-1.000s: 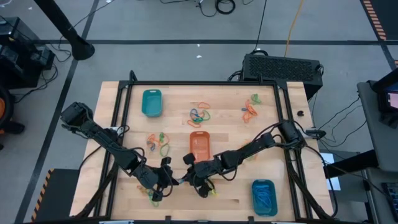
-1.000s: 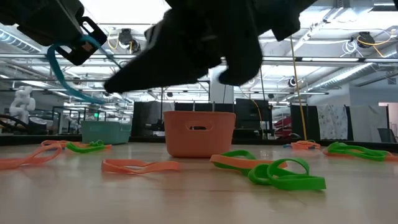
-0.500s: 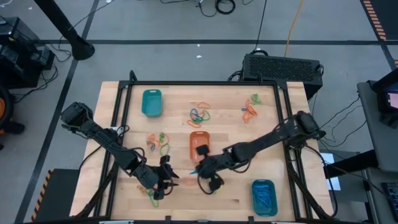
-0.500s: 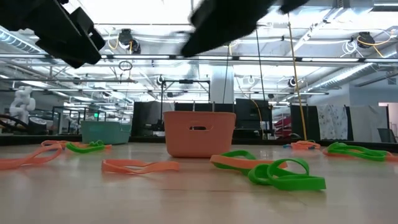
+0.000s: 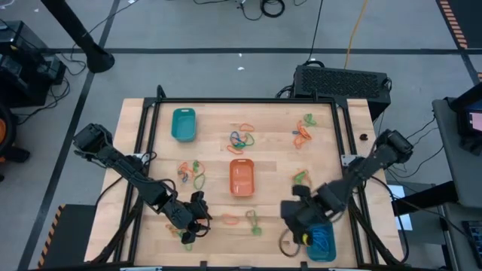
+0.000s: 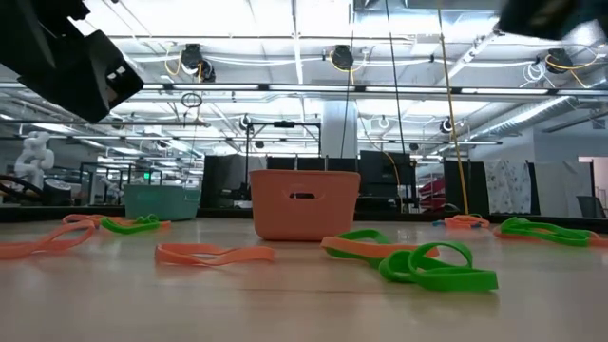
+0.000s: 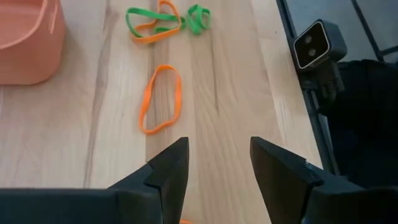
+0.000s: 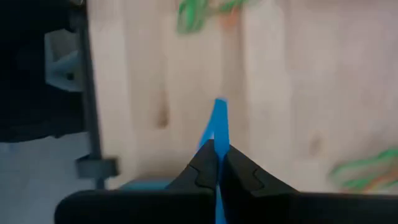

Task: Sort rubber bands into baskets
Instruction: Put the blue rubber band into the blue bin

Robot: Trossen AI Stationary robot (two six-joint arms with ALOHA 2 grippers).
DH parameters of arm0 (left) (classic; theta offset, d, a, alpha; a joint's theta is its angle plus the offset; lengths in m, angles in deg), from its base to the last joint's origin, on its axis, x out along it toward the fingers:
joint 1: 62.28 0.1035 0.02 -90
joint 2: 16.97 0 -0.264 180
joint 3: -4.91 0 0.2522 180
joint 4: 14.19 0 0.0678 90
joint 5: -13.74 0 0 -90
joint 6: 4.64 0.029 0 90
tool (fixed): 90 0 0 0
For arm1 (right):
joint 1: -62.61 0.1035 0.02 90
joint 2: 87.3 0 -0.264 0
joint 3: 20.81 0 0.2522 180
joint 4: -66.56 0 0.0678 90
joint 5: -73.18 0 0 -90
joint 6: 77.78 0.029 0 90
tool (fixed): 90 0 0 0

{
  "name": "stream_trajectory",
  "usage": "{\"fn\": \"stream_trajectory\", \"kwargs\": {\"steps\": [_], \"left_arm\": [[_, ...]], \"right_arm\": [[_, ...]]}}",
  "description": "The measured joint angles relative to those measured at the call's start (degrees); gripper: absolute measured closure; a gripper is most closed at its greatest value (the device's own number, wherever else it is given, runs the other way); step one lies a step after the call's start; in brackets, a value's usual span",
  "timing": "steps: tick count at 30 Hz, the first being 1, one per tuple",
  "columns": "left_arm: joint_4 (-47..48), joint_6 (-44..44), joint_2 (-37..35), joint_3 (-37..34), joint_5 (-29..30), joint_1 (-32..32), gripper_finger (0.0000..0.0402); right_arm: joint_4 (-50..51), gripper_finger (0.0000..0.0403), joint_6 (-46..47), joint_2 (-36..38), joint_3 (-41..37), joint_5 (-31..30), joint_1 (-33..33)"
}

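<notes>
My right gripper is shut on a blue rubber band, above the wood near the table's near right. It stands just left of a teal basket that holds blue bands. My left gripper is open with nothing between its fingers, above the near left part of the table. An orange band lies flat beyond it. The orange basket stands mid-table and a second teal basket at the far left. Orange and green bands lie loose on the wood. My right gripper pinches the blue band between its two fingertips. A narrow folded stretch of the band sticks out past them. The fingers point steeply down. The band is lifted clear of the table.
Band clusters lie at the far middle, the far right, left of the orange basket, and near the front. A black frame rail runs along the table's right side. A small camera sits at the near edge.
My left gripper has opened and let go of the blue band while staying in place. My right gripper has taken the band, risen and swung toward the table's right edge, turning and tipping down, to a spot beside the near-right teal basket.
</notes>
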Motion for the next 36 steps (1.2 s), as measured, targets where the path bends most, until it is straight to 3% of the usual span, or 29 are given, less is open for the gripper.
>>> {"fn": "stream_trajectory", "kwargs": {"steps": [9,16,24,30,36], "left_arm": [[0.7,0.0,0.0,0.0,-0.4,-1.0,0.0223],[1.5,-0.1,0.0,0.0,-0.4,-1.1,0.0223],[1.7,-0.7,0.0,0.0,-5.0,-1.1,0.0223],[7.6,-11.1,0.0,0.0,-13.3,-1.2,0.0223],[16.3,-20.2,0.0,0.0,-19.7,-1.1,0.0223]], "right_arm": [[0.2,0.0403,28.8,-0.1,-7.1,3.6,11.8],[-0.7,0.0395,43.7,-0.1,-10.1,3.0,16.2],[-0.8,0.0360,48.5,-0.1,-10.2,4.4,17.6],[-0.8,0.0317,48.6,0.0,-10.1,7.9,17.5],[-0.5,0.0270,47.1,2.2,-10.1,7.7,17.5]]}}
